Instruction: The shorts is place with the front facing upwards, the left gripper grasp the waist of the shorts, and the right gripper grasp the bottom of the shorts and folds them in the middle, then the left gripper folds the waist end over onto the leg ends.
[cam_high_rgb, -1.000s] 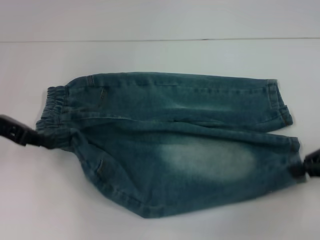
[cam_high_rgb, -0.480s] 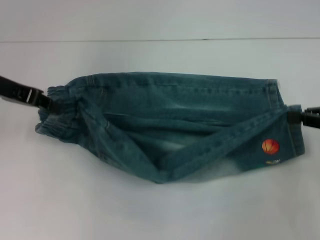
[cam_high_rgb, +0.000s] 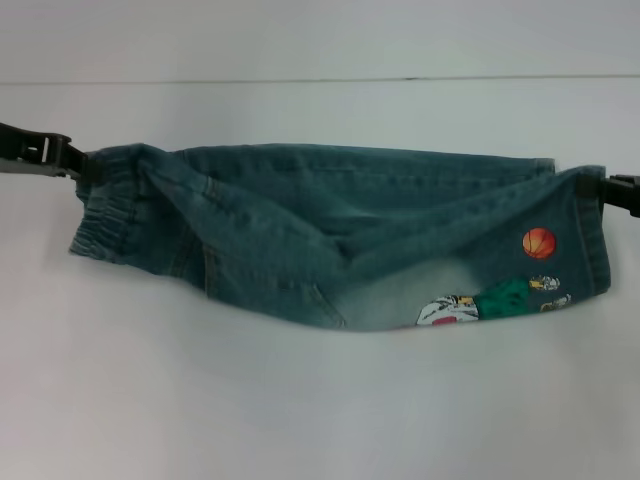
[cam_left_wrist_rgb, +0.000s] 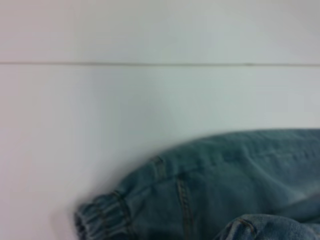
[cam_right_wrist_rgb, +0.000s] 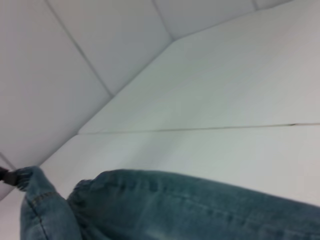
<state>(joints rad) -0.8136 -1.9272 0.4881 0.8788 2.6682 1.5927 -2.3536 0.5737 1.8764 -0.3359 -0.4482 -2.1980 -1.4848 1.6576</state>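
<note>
I see the shorts (cam_high_rgb: 340, 235) stretched left-right across the table (cam_high_rgb: 300, 410), lengthwise fold half over. Left end effector (cam_high_rgb: 85, 165) grips the waist (cam_high_rgb: 105, 215); right end effector (cam_high_rgb: 612, 192) grips one leg's hem (cam_high_rgb: 590, 235).

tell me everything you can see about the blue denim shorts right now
The blue washed-denim shorts lie lengthwise across the white table, mid-fold, the near leg lifted over the far one. The gathered elastic waist is at the robot's left, the stitched leg hems at its right. A faded pale patch and a cartoon patch with an orange basketball show on the turned-over leg. The left gripper pinches the waist corner; the right gripper pinches a hem corner. Both held corners are raised.
</note>
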